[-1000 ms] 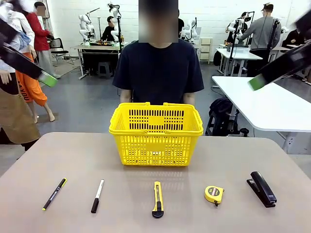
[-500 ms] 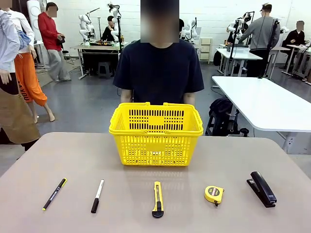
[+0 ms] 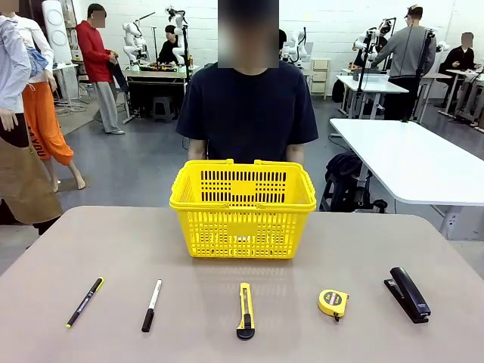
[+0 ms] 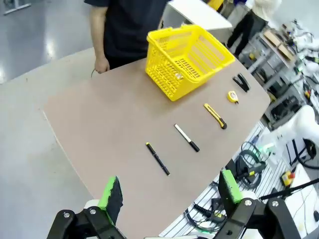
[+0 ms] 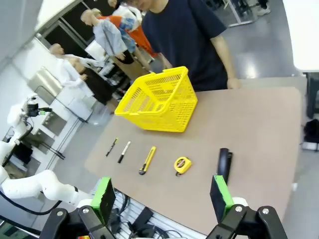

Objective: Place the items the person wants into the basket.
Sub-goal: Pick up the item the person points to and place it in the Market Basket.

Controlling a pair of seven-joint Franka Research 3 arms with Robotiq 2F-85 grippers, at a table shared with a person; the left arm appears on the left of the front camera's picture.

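Screening person's (image 3: 249, 106) waist, yellow basket (image 3: 243, 204), mid-table

Knife (image 3: 245, 310) before basket (image 3: 242, 227), person (image 3: 249, 113) behind

Grey floor (image 3: 144, 162), white wall (image 3: 333, 23), white table (image 3: 408, 162) on rt, workbench (image 3: 155, 74) at back.

Black pen (image 3: 85, 302) with yellow bits lies near the left end of the brown table (image 3: 106, 242), little round yellow tape measure (image 3: 333, 302) over toward the right. There's a white table (image 3: 408, 162) behind, and someone in red (image 3: 97, 53) way back.
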